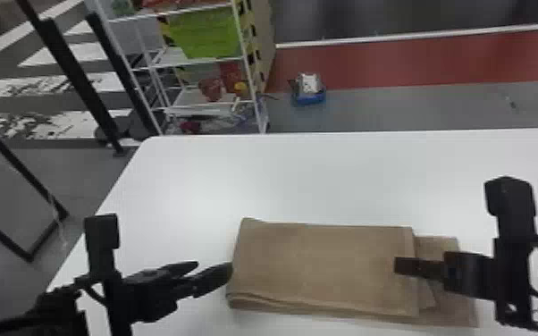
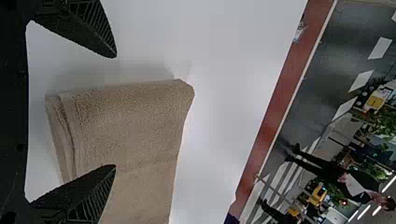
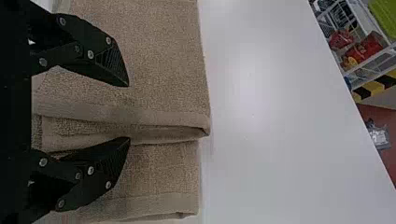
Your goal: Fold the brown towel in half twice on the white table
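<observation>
The folded brown towel [image 1: 321, 268] lies on the white table [image 1: 326, 178], its upper layers stopping short of the lower layer at the right end. My left gripper [image 1: 214, 270] is at the towel's left end; in the left wrist view the left gripper [image 2: 116, 112] stands open, its fingers apart around the end of the towel [image 2: 130, 121]. Over the towel's right part is my right gripper [image 1: 397, 266]. The right wrist view has the right gripper [image 3: 129, 112] open above the upper layers' hemmed edge on the towel [image 3: 159, 60], nothing held between its fingers.
Beyond the table's far left corner stands a white shelf rack [image 1: 205, 62] with a green bin [image 1: 205, 33]. A small blue box [image 1: 309, 96] sits on the floor past the far edge. Black metal frames [image 1: 80, 80] stand at the left.
</observation>
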`<control>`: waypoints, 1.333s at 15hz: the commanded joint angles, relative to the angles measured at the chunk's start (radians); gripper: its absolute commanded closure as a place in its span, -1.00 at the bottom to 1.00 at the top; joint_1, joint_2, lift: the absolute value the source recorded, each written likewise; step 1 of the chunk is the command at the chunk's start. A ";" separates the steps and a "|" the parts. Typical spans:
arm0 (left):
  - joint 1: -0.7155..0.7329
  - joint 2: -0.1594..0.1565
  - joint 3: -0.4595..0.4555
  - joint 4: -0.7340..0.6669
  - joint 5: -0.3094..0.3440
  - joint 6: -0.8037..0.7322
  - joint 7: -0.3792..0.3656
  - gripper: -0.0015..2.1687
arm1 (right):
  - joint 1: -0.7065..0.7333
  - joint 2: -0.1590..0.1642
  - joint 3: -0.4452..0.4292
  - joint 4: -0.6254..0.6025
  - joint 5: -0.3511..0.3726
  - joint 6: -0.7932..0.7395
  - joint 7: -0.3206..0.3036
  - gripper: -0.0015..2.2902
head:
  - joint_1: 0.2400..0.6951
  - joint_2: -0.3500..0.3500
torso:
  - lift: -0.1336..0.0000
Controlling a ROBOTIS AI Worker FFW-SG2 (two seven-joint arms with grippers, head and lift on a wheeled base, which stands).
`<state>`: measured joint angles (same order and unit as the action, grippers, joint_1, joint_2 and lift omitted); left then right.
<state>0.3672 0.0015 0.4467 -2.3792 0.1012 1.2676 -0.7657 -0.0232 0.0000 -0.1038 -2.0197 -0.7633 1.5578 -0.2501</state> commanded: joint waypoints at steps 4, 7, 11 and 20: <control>0.001 -0.004 0.004 -0.003 -0.001 0.002 -0.001 -0.97 | -0.027 0.001 0.015 0.039 0.018 0.014 0.000 -0.31 | 1.00 0.68 | -0.85; -0.001 -0.004 0.010 -0.003 0.000 0.002 -0.001 -0.97 | -0.001 0.001 0.009 -0.004 0.002 0.014 -0.002 -0.28 | 1.00 0.69 | -0.85; -0.001 -0.004 0.009 -0.008 0.000 0.005 -0.001 -0.97 | 0.006 0.001 -0.007 -0.040 -0.030 0.014 -0.012 -0.02 | 1.00 0.69 | -0.85; 0.004 -0.004 0.009 -0.021 0.000 0.033 -0.006 -0.97 | 0.006 0.000 -0.011 -0.047 -0.025 0.014 -0.043 -0.79 | 1.00 0.66 | -0.85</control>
<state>0.3676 0.0015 0.4558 -2.3987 0.1021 1.2985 -0.7715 -0.0168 0.0000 -0.1121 -2.0674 -0.7899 1.5578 -0.2927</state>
